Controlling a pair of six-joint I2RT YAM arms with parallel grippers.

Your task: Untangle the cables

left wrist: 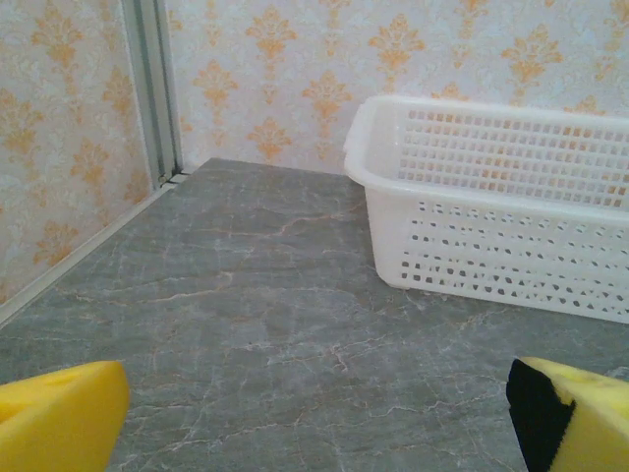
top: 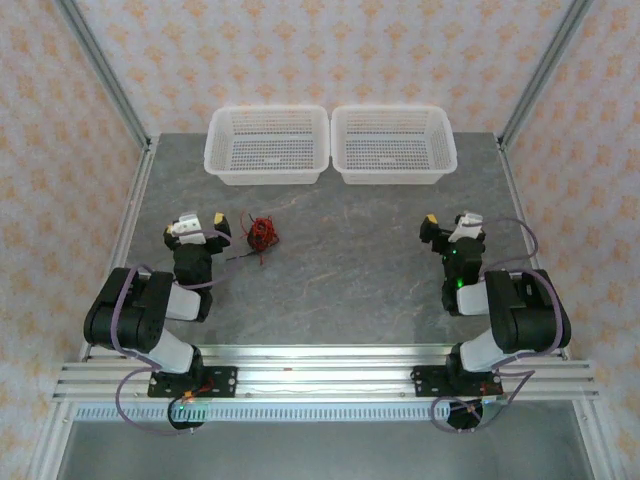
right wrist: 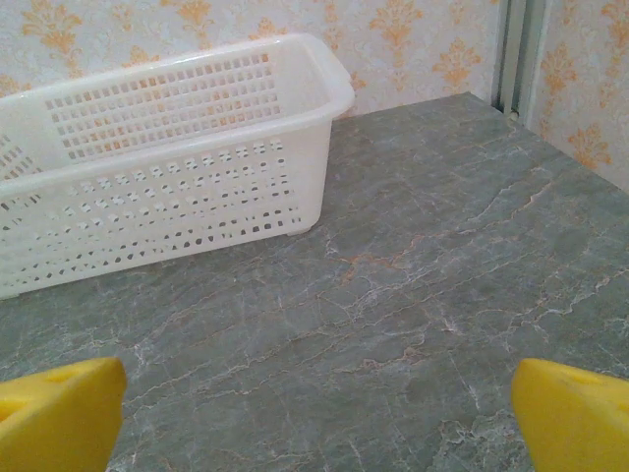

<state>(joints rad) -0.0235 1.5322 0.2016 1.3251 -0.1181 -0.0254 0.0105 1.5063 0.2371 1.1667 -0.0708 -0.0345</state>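
The cables (top: 262,234) lie in one small tangled bundle of thin red and black strands on the grey table, left of centre, in front of the left basket. My left gripper (top: 197,224) hovers just left of the bundle, apart from it, open with nothing between its yellow fingertips (left wrist: 59,418). My right gripper (top: 450,223) sits far to the right of the bundle, also open and empty, its yellow fingertips (right wrist: 575,418) wide apart over bare table.
Two white perforated baskets stand side by side at the back, the left basket (top: 268,146) and the right basket (top: 393,145). The left basket's wall (left wrist: 501,211) is ahead of my left gripper, the right basket's wall (right wrist: 167,167) ahead of my right. Metal frame posts (left wrist: 152,93) bound the table corners.
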